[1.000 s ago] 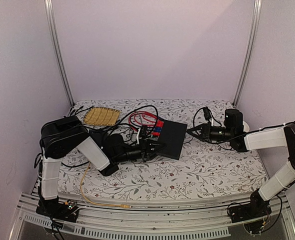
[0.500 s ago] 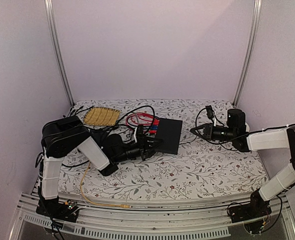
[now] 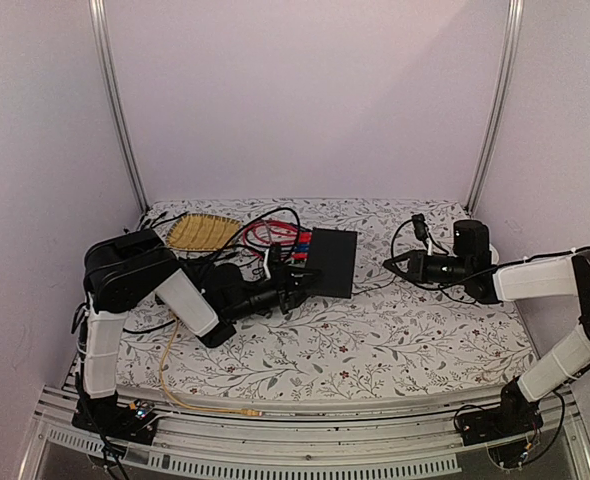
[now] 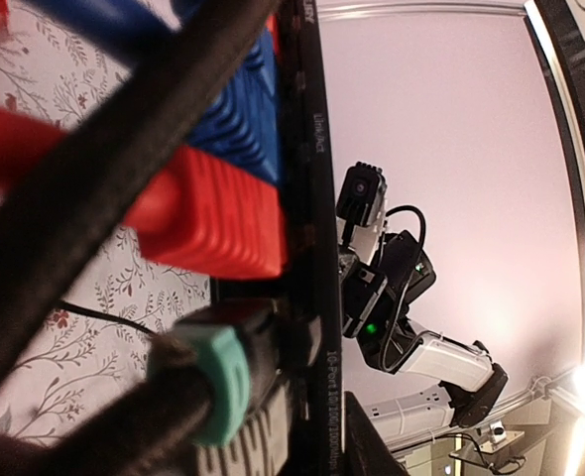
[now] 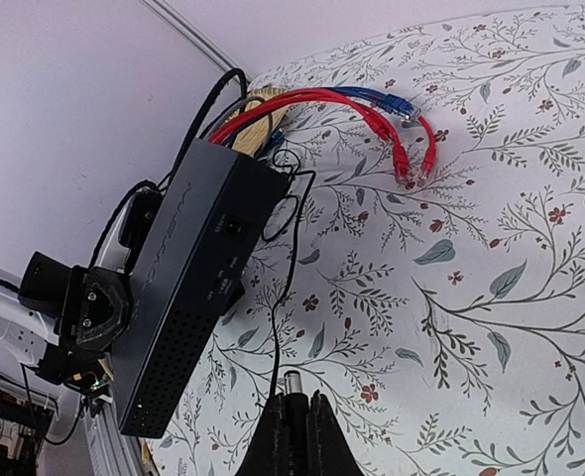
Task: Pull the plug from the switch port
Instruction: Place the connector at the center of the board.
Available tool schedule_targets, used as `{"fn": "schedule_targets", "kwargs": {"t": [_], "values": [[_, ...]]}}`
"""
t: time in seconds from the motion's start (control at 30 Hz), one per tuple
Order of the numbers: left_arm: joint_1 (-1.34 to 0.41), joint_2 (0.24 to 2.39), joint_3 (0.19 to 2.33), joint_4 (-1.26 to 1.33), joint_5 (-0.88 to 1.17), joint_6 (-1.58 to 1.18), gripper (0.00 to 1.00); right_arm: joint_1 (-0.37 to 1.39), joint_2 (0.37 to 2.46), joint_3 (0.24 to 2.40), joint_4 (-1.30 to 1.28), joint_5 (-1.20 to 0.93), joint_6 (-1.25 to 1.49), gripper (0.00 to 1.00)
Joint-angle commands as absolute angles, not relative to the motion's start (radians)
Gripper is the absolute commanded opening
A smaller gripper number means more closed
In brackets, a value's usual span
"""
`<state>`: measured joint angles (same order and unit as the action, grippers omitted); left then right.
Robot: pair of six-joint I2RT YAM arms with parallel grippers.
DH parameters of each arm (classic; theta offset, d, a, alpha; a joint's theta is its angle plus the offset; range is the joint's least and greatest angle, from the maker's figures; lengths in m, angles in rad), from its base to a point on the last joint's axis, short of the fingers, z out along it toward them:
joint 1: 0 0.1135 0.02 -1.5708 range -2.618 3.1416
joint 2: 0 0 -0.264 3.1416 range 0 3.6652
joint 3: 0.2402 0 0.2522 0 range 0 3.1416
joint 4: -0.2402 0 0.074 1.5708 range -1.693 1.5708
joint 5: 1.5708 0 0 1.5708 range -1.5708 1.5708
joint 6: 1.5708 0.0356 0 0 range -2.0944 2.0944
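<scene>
At the near edge of the worktop [image 3: 395, 340] a yellow cable [image 3: 175, 385] lies loose; it looks unrelated to the task. Just past it my left hand [image 3: 293, 288] sits right at the port side of the switch [image 3: 335, 262]. Its jaws are narrowed, not fully closed. The wrist view is close and blurred, but they hold the switch.

That same view shows the red plug [image 4: 223, 223], blue plug [image 4: 238, 109] and teal-booted plug [image 4: 218, 382] all looking seated in the port row [image 3: 308, 258]. My read is that the approach is done, and the pull itself is done too: the black lead's plug is out of the switch.

The switch is held up above mid-worktop, its long axis running near-to-far and slightly skewed. The port edge faces left, toward my left hand, so the sockets open leftward. The plugs' long axes run left-right, with cables leaving to the left. The pull went to the right, out of the switch's right side.

To the right of the switch and apart from it, my right hand [image 5: 294, 399] is pinched shut on a thin black lead [image 5: 274, 327], whose metal tip pokes out just past the fingertips.

Farther back are a red cable coil [image 3: 275, 235] and a woven mat [image 3: 203, 232].
</scene>
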<state>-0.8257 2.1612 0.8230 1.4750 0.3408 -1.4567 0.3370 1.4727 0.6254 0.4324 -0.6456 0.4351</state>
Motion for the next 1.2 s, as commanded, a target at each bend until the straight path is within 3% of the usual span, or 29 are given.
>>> {"fn": "schedule_targets", "kwargs": {"t": [0.0,0.27,0.73,1.17], "values": [[-0.804,2.136,0.901,1.679,0.407,-1.372,0.0,0.335,1.533,0.667,0.427,-0.673,0.496,0.02],[-0.786,2.003,0.911,1.562,0.475,-1.24,0.0,0.36,1.672,0.761,0.434,-0.649,0.6,0.02],[-0.723,1.719,0.85,1.278,0.506,-1.04,0.0,0.576,1.934,0.984,0.488,-0.577,0.694,0.03],[-0.698,1.64,0.793,1.231,0.473,-1.022,0.0,0.678,2.136,1.262,0.371,-0.536,0.652,0.18]]}}
